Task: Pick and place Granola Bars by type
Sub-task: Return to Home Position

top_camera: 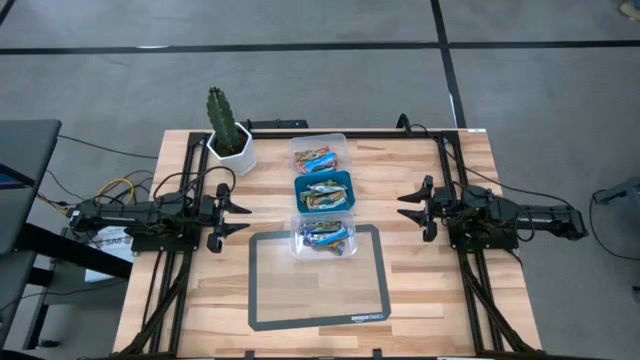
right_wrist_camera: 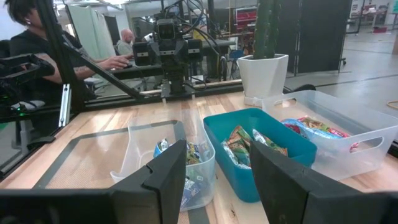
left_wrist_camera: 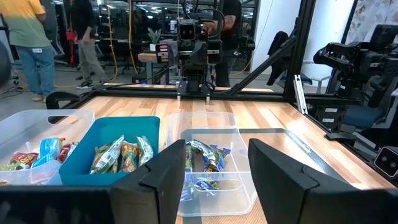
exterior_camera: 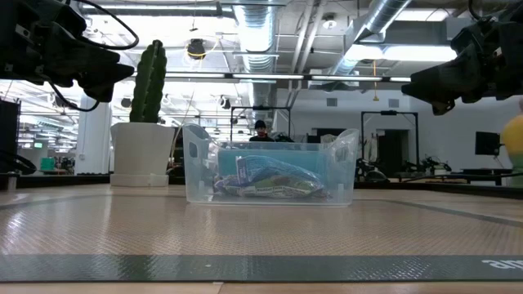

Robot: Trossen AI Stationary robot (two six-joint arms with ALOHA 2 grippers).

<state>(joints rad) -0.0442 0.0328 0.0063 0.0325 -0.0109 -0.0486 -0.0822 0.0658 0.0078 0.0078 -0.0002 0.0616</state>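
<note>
Step in hand, by judgement: homing. Bars point(top_camera: 322, 196) lie sorted in three bins point(top_camera: 318, 137) at desk centre. Left arm point(top_camera: 150, 215) at 9 o'clock and right arm point(top_camera: 500, 215) at 3 o'clock show jaws spread and empty, so the next move likely needs only parking, no grasp.

"amazonbasics" on grey mat point(top_camera: 366, 318) edge, Granola Bars point(top_camera: 323, 233) print unreadable

Granola Bars point(top_camera: 323, 195) in three lined-up tubs point(top_camera: 318, 137) | cactus point(top_camera: 222, 115) left of farthest | nearest on mat point(top_camera: 300, 322) edge
</note>
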